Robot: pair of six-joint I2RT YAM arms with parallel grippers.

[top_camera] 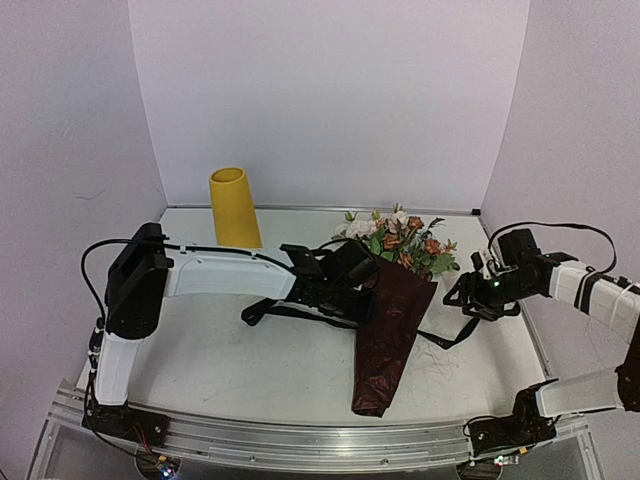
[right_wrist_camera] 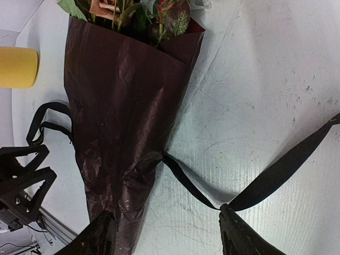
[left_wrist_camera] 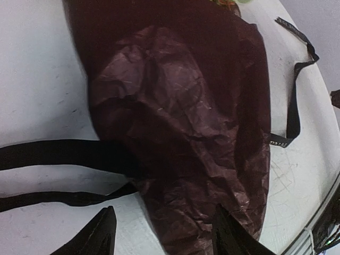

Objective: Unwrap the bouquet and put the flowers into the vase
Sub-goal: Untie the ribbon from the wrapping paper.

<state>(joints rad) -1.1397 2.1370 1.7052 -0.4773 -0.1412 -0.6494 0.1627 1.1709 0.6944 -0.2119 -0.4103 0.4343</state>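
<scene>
Unwrapping barely begun: the bouquet (top_camera: 390, 330) lies flat on the table (top_camera: 250, 380), right of the middle, its blooms toward the far edge and its pointed tail toward the near edge. The flowers (top_camera: 400, 240) sit bunched in the wide mouth of the dark red paper (left_wrist_camera: 180, 106), which is wrapped round the stems as a cone and pinched at the waist.

The black ribbon (right_wrist_camera: 281, 170) trails loose over the table on both sides of that waist, a loop to the left and a long strip to the right. Whether its knot is fully undone the pictures do not show.

The left gripper (left_wrist_camera: 164, 212) hovers low at the bouquet's left side. Its jaws are parted over crinkled paper and ribbon, with nothing pinched between them. The right gripper (right_wrist_camera: 166, 212) hangs to the right of the bouquet, jaws likewise wide apart and holding nothing. The bend of the ribbon lies right at the tip of one finger (right_wrist_camera: 239, 234), but contact cannot be told.

The vase (top_camera: 233, 208) stands upright near the far edge, left of the middle and well apart from the bouquet, with no stem showing in it.

By this showing the task is at an early stage. The ribbon looks loosened at best and the paper is not yet opened. Freeing the flowers, gathering them and setting them into the vase are all left to do.
</scene>
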